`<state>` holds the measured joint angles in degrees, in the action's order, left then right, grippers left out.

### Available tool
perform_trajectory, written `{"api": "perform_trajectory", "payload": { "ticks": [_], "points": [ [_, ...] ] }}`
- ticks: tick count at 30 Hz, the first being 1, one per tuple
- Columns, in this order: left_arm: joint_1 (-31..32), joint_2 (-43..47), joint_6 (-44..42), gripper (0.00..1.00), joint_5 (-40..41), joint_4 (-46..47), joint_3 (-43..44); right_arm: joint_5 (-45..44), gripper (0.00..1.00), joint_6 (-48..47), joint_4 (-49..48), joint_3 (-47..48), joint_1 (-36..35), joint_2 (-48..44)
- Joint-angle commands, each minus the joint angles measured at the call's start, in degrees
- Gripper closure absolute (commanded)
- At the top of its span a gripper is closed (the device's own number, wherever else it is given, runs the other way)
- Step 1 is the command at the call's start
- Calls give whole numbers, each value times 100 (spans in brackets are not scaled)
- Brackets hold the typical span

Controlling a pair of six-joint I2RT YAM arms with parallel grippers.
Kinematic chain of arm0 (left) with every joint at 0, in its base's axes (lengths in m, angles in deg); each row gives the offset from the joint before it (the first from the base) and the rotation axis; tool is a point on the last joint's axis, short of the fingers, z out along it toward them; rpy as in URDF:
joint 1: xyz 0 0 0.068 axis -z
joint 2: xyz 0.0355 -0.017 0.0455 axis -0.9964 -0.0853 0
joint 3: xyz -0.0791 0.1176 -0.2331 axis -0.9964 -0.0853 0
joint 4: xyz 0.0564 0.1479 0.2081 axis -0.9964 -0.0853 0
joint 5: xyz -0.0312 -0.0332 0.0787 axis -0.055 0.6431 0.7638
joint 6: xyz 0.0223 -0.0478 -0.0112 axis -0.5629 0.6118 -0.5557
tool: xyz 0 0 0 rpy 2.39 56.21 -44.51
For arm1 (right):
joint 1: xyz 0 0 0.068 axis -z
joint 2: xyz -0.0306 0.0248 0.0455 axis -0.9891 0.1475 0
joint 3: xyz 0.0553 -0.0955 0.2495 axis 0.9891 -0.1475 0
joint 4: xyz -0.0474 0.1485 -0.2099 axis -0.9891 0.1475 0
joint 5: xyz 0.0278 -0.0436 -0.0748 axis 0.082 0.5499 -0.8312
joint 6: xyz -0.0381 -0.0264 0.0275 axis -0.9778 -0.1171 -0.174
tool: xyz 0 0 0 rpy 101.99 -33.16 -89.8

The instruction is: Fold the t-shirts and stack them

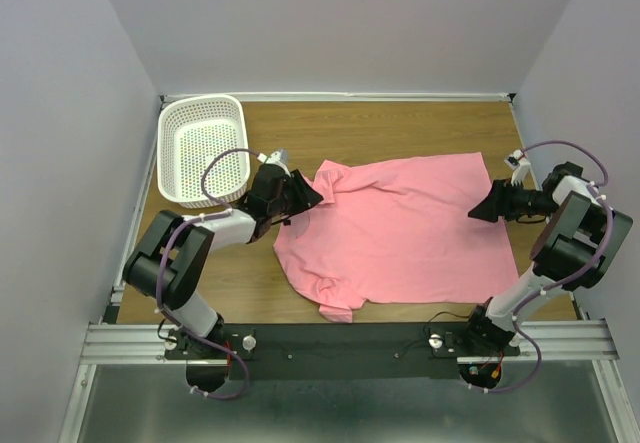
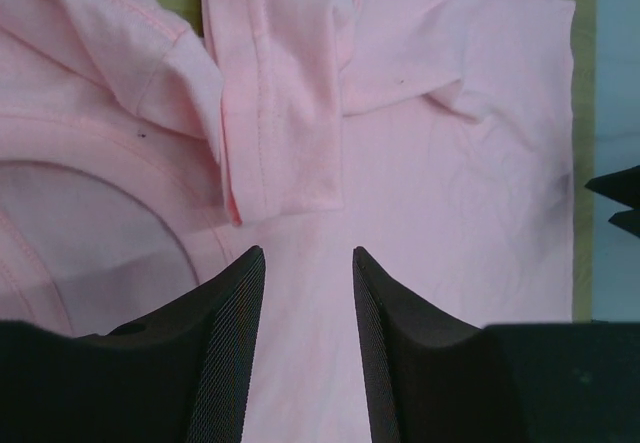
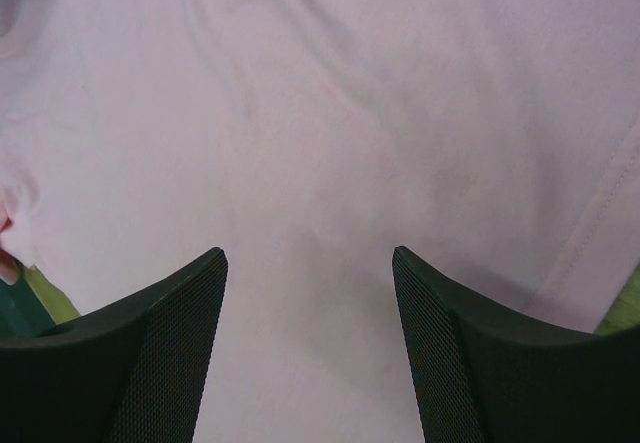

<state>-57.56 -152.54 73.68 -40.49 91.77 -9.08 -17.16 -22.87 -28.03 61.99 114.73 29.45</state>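
The t-shirt (image 1: pixel 400 228) is soft, matt salmon-pink cloth, lightly creased, with stitched hems. The surface (image 1: pixel 400 123) under it is brown and wood-grained with a dull sheen. The basket (image 1: pixel 203 111) is white perforated plastic, faintly glossy. The fingers (image 2: pixel 225 363) of the left end effector (image 2: pixel 308 255) and those of the right end effector (image 3: pixel 310 255) are matt black with a fine meshed texture. The rail (image 1: pixel 110 341) looks like brushed metal.

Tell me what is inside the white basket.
The white basket shows only its own perforated floor and walls; nothing lies in it. A purple cable crosses its near right corner and covers a small patch there.
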Motion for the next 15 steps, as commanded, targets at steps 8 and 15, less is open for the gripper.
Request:
{"api": "perform_trajectory", "payload": {
  "ticks": [8,15],
  "points": [
    [-83,-265,322,52,165,320,176,120,25,-147,86,-16,-17,-27],
    [-110,-246,277,50,271,-65,157,173,25,-112,77,19,-16,35]
  ]
}}
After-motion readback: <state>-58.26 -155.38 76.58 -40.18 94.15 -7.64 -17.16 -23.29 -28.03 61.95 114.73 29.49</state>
